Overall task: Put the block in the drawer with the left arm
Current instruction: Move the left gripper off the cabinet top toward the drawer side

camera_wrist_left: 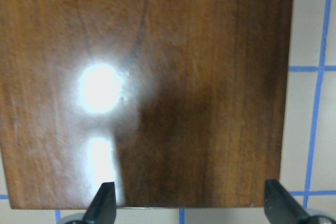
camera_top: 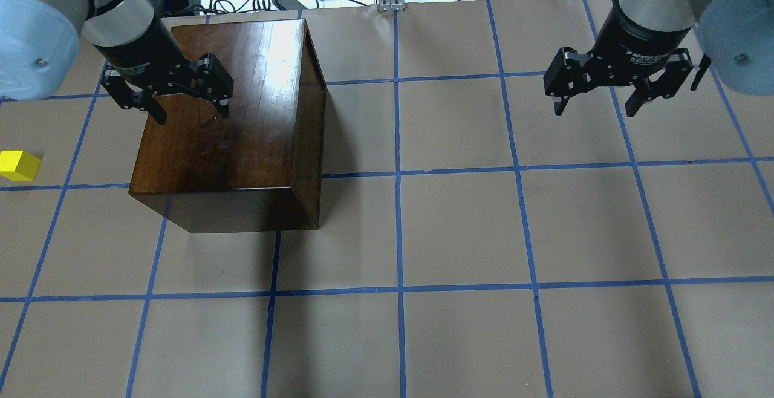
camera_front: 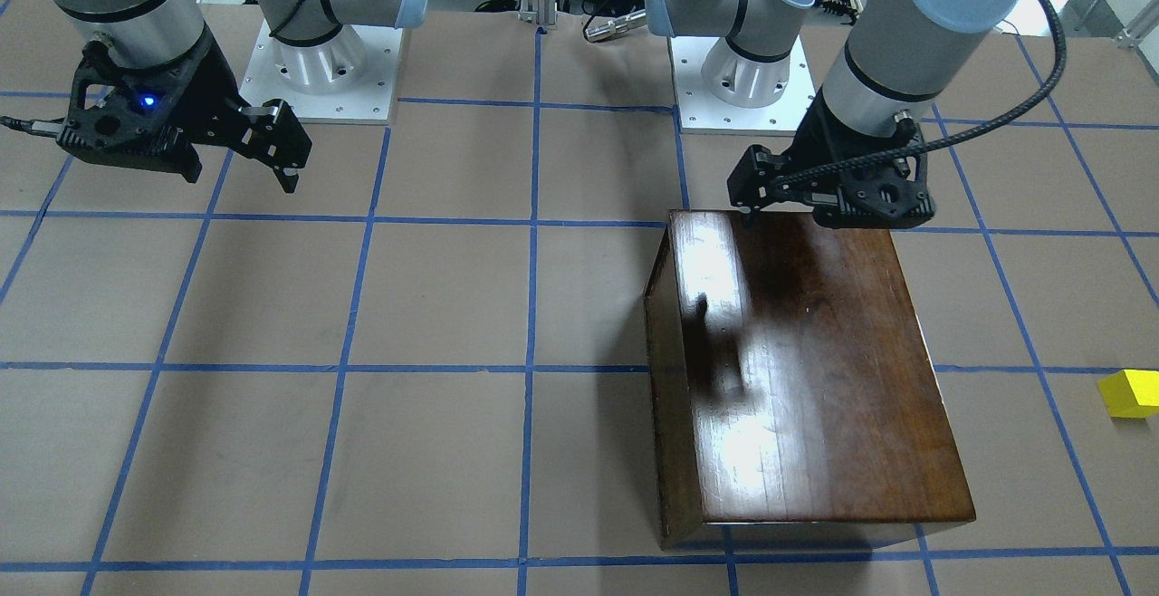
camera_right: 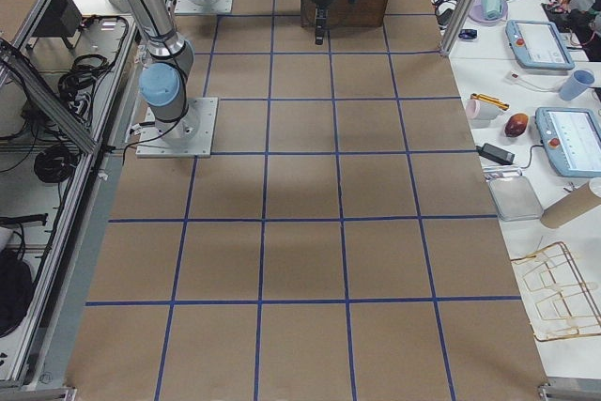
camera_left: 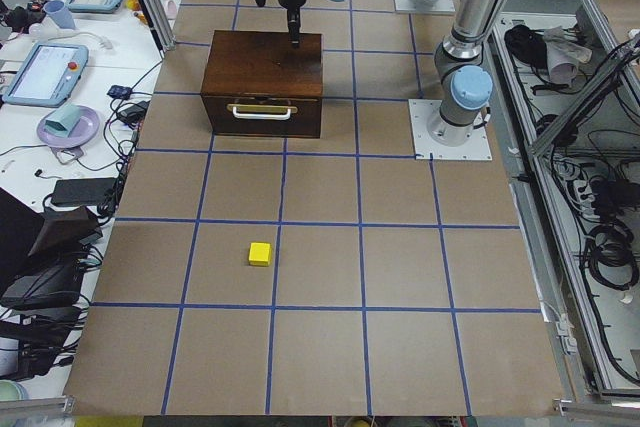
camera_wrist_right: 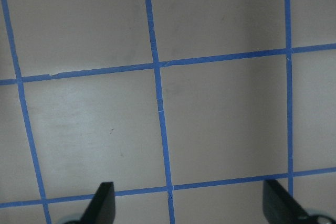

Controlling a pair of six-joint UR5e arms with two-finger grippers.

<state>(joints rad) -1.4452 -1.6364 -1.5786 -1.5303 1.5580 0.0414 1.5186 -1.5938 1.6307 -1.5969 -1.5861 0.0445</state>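
Note:
The small yellow block (camera_top: 18,165) lies on the table left of the dark wooden box (camera_top: 224,126), apart from it; it also shows in the front view (camera_front: 1130,392) and the left side view (camera_left: 260,253). The drawer front (camera_left: 262,117), with a bar handle, sits flush in the box, shut. My left gripper (camera_top: 192,114) hovers open and empty over the box's glossy top (camera_wrist_left: 184,77), near its robot-side edge (camera_front: 748,212). My right gripper (camera_top: 594,110) is open and empty above bare table, far from the box (camera_wrist_right: 191,203).
Both arm bases (camera_front: 317,62) stand at the robot's table edge. Cables, cups and tablets (camera_left: 45,62) lie on the white bench beyond the table's far edge. Brown paper with blue tape lines (camera_top: 399,174) covers the table.

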